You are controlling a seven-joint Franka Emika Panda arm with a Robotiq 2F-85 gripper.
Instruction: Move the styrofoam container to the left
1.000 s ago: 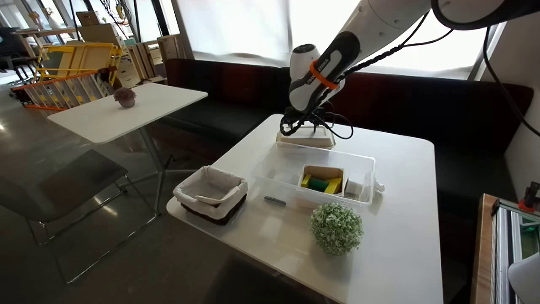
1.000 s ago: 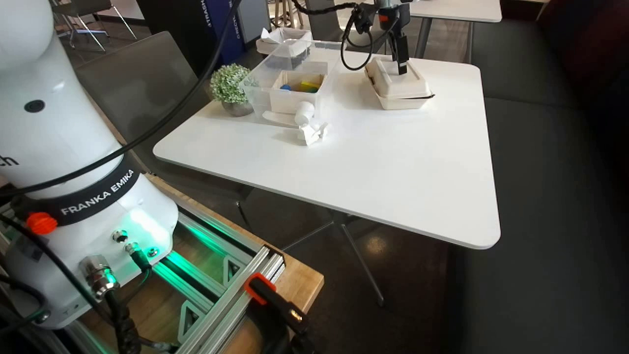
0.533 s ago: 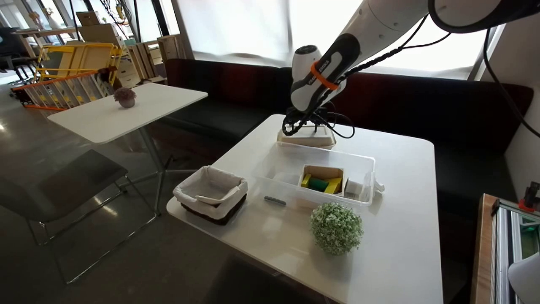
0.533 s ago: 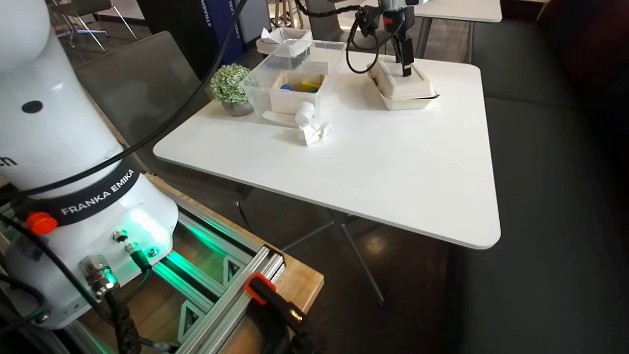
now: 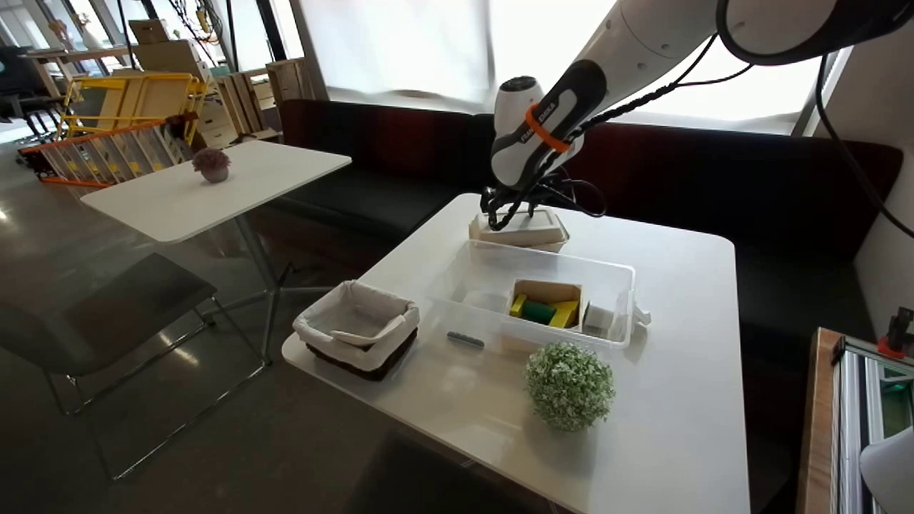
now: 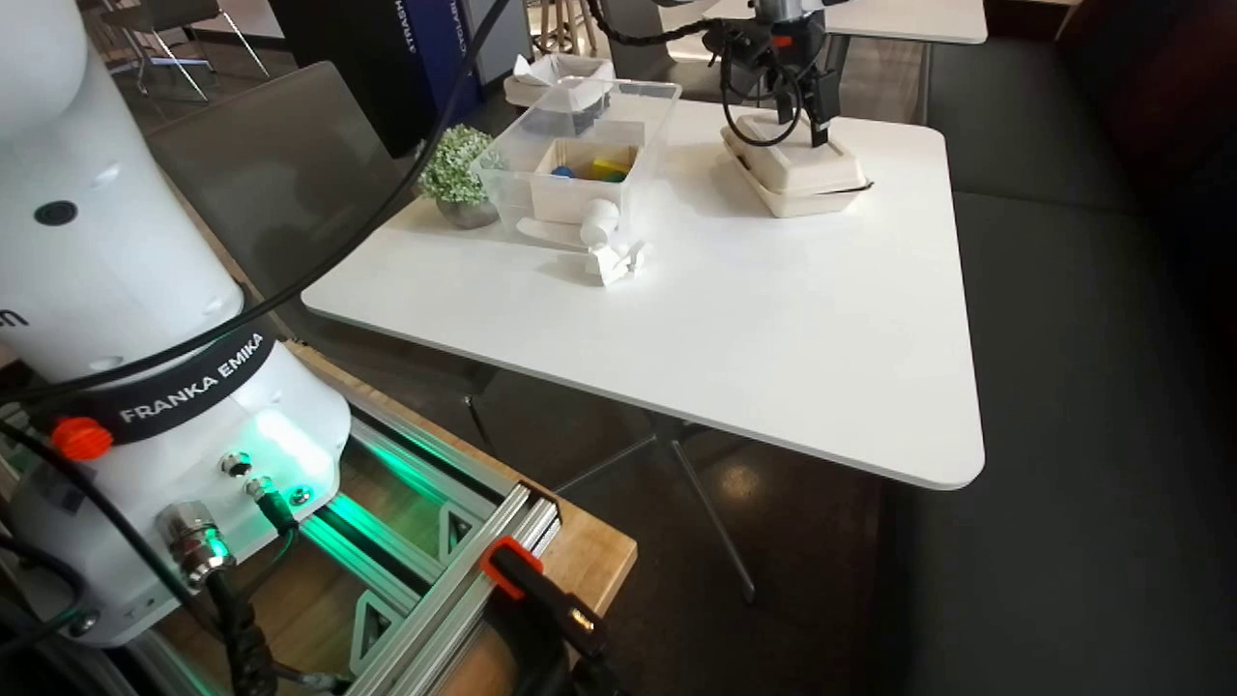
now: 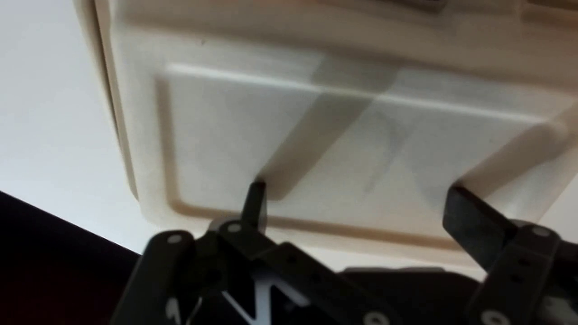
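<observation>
The styrofoam container is a cream-white lidded clamshell box (image 5: 543,223) at the far end of the white table in both exterior views (image 6: 797,172). Its lid sits slightly askew, with a gap along one side. In the wrist view its raised lid panel (image 7: 216,135) fills most of the picture. My gripper (image 6: 803,128) stands over the lid. In the wrist view the gripper (image 7: 357,188) is open, fingers wide apart with nothing between them. Both fingertips (image 7: 257,187) meet their shadows on the lid, so they appear to touch it. The lower body of the box is mostly hidden there.
A clear plastic bin (image 5: 585,263) stands close beside the box, holding a wooden box (image 5: 548,289) with coloured blocks. A lined basket (image 5: 307,330), a grey bar (image 5: 465,339) and a green plant (image 5: 570,387) stand farther along. White crumpled pieces (image 6: 616,263) lie by the bin.
The container and my gripper have shifted a little to the right in the exterior view near the robot base. The gripper and the box have turned slightly. The fingers stay on the lid.
</observation>
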